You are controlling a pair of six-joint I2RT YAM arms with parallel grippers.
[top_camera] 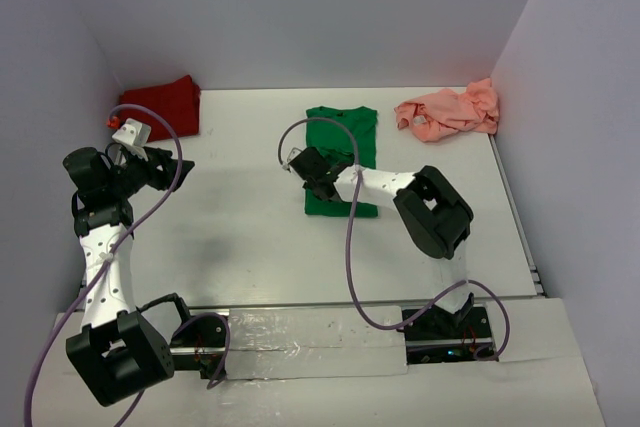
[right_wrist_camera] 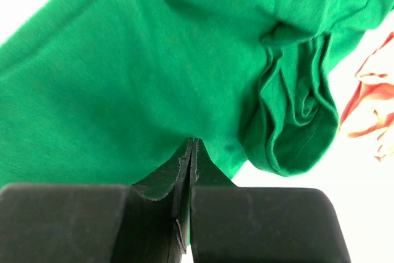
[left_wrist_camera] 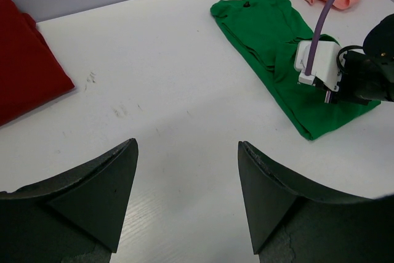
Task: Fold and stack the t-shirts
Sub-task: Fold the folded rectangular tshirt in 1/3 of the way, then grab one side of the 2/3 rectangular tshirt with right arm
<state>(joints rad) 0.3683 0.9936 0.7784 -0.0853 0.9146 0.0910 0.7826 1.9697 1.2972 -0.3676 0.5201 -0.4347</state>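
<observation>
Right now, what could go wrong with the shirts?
The right jaws are shut right at the green shirt, which bunches at one edge; dragging might wrinkle it more.
The pink shirt lies crumpled by the far right wall, maybe awkward to flatten.
The right arm's purple cable loops over the green shirt and could snag it.

Bright even light – soft shadows; right wrist view overexposed, blurred close-up.

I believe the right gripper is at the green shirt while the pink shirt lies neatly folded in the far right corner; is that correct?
Not quite: the top external view shows the pink shirt lying crumpled, not neatly folded, in the far right corner. The right gripper is at the green shirt.
</observation>
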